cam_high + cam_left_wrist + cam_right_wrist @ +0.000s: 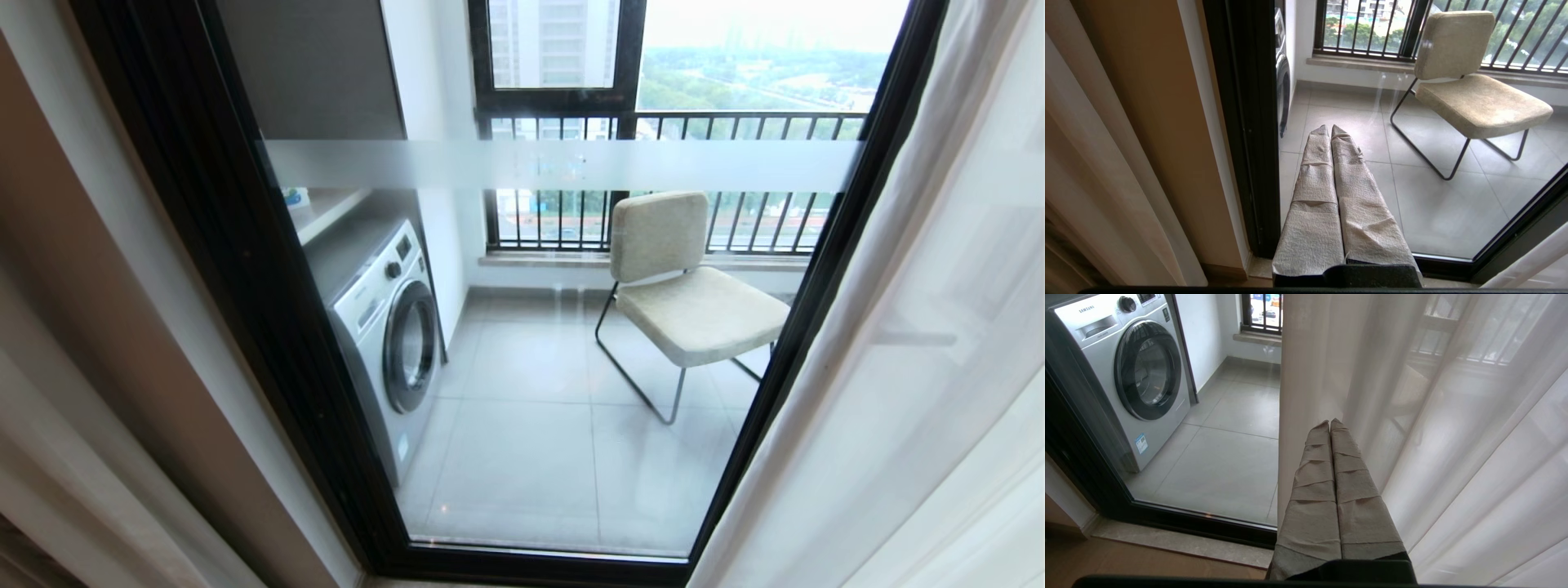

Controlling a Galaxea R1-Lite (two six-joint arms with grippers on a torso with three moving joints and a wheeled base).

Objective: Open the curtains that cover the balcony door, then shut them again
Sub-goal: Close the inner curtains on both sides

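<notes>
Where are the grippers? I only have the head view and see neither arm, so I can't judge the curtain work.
Observer: The right gripper is shut, pointing at the sheer curtain, holding nothing.
Operator: And the left one?
Observer: The left gripper is shut too, aimed at the balcony door glass beside its dark frame.
Operator: Any curtain near the left arm?
Observer: Yes, a cream curtain hangs by the wall, apart from that gripper.
</notes>
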